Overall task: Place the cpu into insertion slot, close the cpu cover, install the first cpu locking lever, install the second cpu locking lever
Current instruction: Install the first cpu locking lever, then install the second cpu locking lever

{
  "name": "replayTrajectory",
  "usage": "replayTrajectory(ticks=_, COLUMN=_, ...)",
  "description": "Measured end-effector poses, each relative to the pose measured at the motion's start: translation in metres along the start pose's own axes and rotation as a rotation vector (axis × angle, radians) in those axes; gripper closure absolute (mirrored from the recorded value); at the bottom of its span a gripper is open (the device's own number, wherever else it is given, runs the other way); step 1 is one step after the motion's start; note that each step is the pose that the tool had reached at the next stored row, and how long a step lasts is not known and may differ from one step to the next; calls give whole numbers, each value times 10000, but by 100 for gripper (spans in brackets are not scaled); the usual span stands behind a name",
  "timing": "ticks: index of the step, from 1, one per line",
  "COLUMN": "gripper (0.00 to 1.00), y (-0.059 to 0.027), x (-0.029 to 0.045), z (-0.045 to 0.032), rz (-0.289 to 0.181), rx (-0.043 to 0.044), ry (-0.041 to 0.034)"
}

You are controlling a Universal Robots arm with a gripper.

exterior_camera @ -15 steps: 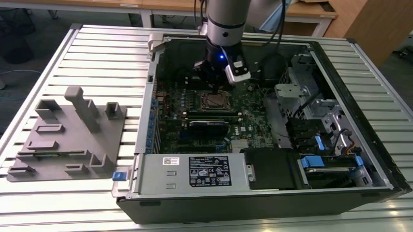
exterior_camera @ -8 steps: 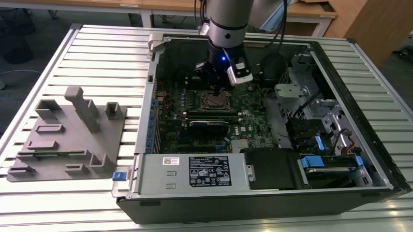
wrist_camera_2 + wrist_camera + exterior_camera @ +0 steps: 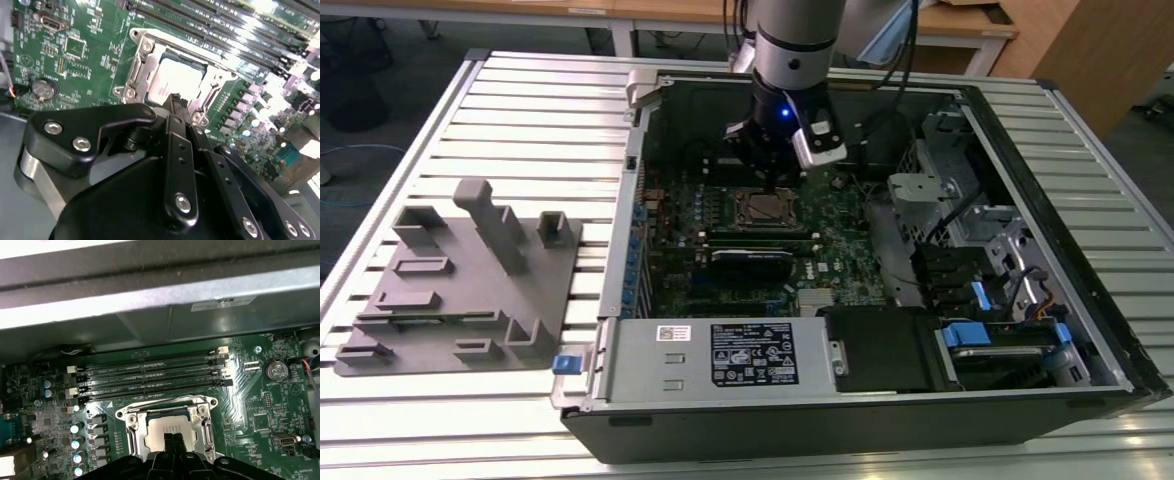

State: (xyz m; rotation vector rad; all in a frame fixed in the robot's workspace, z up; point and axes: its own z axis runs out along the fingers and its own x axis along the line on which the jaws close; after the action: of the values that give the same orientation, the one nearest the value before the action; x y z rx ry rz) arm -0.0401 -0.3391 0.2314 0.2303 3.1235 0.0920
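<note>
Over the cpu [image 3: 172, 82] (seated under the closed cpu cover [image 3: 137, 67]), gripper [image 3: 176, 104], jaws pressed together, empty.

The hand [image 3: 173, 441] hangs over the cpu [image 3: 167, 432] under the cpu cover [image 3: 170, 410].

Support surface: a ribbed, slatted metal table [image 3: 520, 120], pale grey, ridges running across the exterior view. Resting directly on it, two items. An open computer case [image 3: 854, 430], lying on its side, takes up the centre and the exterior view's right. Just beside it, toward the exterior view's left, a grey fixture block [image 3: 460, 290] with upright posts and recessed pockets, possibly moulded plastic. A small blue tab [image 3: 566, 363] sits between block and case.
</note>
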Motion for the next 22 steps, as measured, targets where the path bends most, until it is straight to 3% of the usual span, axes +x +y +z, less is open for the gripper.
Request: replayTrajectory(ticks=22, gripper=89, y=3, x=0, z=-53, rz=0, rx=-2, ry=3)
